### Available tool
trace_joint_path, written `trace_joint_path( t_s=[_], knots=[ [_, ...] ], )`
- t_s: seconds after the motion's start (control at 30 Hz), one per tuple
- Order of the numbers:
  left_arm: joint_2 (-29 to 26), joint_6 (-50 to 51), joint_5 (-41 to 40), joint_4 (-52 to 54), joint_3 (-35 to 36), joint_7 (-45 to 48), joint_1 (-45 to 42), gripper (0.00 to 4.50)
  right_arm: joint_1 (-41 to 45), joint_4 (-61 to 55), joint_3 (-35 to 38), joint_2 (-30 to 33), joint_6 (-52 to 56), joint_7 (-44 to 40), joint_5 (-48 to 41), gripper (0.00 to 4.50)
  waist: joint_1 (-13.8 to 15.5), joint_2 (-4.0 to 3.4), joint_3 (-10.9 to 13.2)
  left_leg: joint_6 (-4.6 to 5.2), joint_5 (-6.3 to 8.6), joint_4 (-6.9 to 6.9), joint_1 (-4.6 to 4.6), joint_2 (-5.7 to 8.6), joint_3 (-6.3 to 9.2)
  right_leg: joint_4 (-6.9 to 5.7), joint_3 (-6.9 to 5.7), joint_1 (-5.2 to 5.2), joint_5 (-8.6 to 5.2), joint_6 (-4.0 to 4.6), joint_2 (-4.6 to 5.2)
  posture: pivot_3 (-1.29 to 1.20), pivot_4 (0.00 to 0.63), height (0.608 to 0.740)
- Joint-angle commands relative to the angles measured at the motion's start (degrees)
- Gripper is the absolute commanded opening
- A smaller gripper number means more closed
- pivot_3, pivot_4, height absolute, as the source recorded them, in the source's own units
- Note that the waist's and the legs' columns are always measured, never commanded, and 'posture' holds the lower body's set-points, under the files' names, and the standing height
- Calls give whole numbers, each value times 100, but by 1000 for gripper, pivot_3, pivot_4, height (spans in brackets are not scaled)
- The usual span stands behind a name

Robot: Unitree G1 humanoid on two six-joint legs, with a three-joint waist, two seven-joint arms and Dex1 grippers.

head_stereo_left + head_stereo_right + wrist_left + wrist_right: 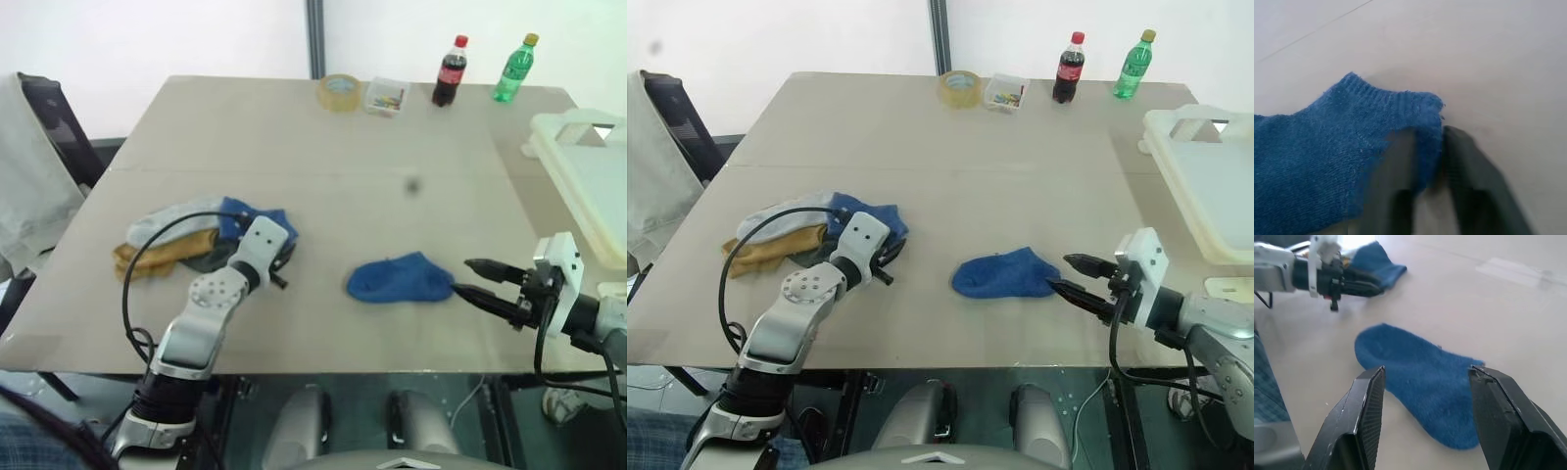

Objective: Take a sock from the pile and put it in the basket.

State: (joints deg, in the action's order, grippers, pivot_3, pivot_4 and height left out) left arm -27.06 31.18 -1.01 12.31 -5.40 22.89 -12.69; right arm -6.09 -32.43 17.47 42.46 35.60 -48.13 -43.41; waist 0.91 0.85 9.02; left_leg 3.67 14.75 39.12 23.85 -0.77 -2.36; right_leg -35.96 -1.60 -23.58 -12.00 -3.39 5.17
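The pile (181, 238) of blue, grey and mustard socks lies at the table's left. My left gripper (278, 257) reaches into its right side and is shut on the ribbed cuff of the pile's blue sock (1327, 161), which sits pinched between the two fingers (1396, 186). A second blue sock (400, 278) lies flat on its own at mid-table. My right gripper (472, 280) hovers just right of it, open, with nothing between its fingers (1369, 401). The off-white basket (588, 166) stands at the table's right edge.
Along the far edge stand a tape roll (339, 91), a small clear box (385, 96), a cola bottle (450, 71) and a green bottle (514, 69). A chair draped with grey cloth (34, 166) stands left of the table (323, 186).
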Motion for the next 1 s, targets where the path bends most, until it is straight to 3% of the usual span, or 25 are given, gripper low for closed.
trace_joint_path(
  t_s=[0.03, 0.3, 0.67, 0.77, 1.0],
  knots=[
    [32, -25, 155, -194, -100, -40, 15, 45, -44, -276, 247, 39, -216, -276, -280, 2739, 2, 0, 0, 0, 0, 0, 0, 0, 0, 0, 0, 0, 0, 0, 1, 0, 150, 740],
    [526, -302, 394, -859, -522, -73, -763, 45, -34, -171, 121, 168, -444, -600, -131, 2739, 93, -3, -3, 0, -1, 7, -2, 3, 0, -1, -4, 2, 1, -1, 2, 0, 150, 740],
    [1686, -621, 955, -2477, -1296, -334, -2041, 45, 102, -165, 25, 199, -398, -411, 27, 2739, 164, 1, -1, 4, 0, 8, 6, 17, 4, 1, -7, 6, 2, -2, 2, 0, 150, 740],
    [2314, -532, 843, -3043, -1229, -463, -2622, 45, 97, -204, 48, 217, -408, -342, 47, 2739, 164, 4, 1, 5, 0, 13, 7, 19, 4, 1, -6, 7, 3, -7, 2, 0, 150, 740],
    [2922, -309, 913, -3211, -1491, -337, -3009, 45, 106, -240, 72, 161, -469, -136, 128, 2739, 109, 8, 4, 10, 3, 9, 16, 18, 5, 5, -5, -2, 17, -33, -10, 0, 150, 740]
  ],
)
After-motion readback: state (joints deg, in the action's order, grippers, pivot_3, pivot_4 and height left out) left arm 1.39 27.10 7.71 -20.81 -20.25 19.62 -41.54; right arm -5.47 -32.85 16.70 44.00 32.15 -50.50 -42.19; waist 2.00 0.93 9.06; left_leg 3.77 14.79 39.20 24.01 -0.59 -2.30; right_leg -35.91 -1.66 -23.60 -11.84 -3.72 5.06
